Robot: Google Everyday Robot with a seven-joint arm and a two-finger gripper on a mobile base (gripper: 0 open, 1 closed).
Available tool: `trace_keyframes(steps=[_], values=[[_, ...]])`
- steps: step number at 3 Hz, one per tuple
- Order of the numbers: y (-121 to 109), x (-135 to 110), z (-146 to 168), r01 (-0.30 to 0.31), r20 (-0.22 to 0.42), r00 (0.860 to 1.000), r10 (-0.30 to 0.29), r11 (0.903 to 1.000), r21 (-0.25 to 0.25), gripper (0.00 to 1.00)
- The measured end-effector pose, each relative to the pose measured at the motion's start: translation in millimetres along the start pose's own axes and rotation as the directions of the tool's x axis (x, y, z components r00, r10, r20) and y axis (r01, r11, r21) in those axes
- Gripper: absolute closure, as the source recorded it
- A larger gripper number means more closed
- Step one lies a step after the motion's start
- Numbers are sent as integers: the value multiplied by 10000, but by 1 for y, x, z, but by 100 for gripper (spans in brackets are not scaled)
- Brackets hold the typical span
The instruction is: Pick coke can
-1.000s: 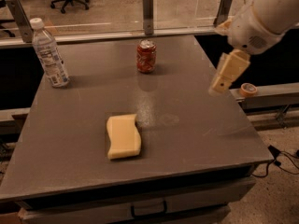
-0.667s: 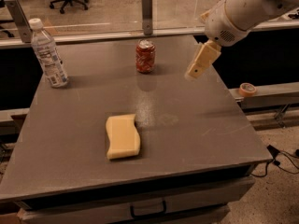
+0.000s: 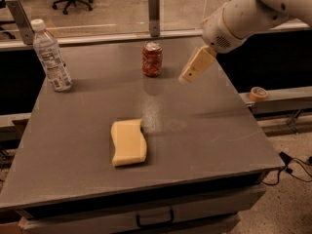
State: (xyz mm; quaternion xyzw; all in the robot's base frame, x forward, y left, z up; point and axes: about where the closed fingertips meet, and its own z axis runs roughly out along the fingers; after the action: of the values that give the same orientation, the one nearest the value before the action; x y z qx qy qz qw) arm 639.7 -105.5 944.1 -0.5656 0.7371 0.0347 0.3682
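The coke can (image 3: 152,59) is a small red can with a silver top. It stands upright near the far edge of the grey table (image 3: 209,126). My gripper (image 3: 196,65) hangs from the white arm at the upper right. It is above the table, to the right of the can and apart from it, with a gap between them. It holds nothing that I can see.
A clear plastic water bottle (image 3: 51,56) with a white cap stands at the far left. A yellow sponge (image 3: 128,141) lies near the table's middle front. A roll of tape (image 3: 258,93) sits on a ledge to the right. A glass partition runs behind the table.
My arm and gripper have moved left and toward the far side, closing in on the can. The can, bottle and sponge have not moved.
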Motion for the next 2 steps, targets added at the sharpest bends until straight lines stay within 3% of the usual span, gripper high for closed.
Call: trace_keyframes(steps=[1,2], values=[[-7,-14,39,-750,705,9947,754,9972,-71,0],[-13,-39,84,-1490,1757,9720,1558,9875,-511,0]])
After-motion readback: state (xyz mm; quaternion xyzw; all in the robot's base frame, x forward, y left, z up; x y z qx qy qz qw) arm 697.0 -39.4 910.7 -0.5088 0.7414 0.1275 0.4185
